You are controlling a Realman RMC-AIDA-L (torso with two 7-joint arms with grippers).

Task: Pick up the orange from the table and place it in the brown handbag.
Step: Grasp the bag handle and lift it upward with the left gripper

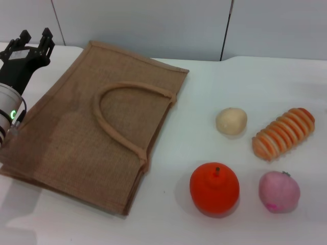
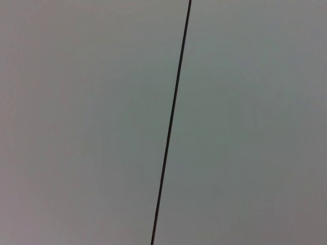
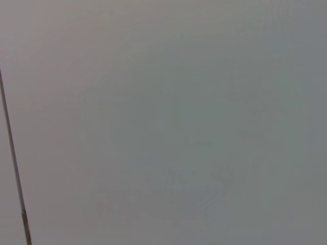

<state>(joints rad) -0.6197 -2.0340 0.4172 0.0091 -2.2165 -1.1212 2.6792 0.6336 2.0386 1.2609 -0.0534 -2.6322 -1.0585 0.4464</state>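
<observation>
Four food items lie on the table, all to the right of the brown handbag, which lies flat. Nearest it I see the orange, stem up, untouched. At the bag's far-left corner sits my left gripper; it is part open and empty.

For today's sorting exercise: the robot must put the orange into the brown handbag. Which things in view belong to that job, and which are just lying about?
Belonging to the job:
orange, on the table
brown handbag, lying flat
left hand, at the bag's far left corner

Just lying about:
pink fruit
ribbed orange-and-cream bread
pale round item
</observation>
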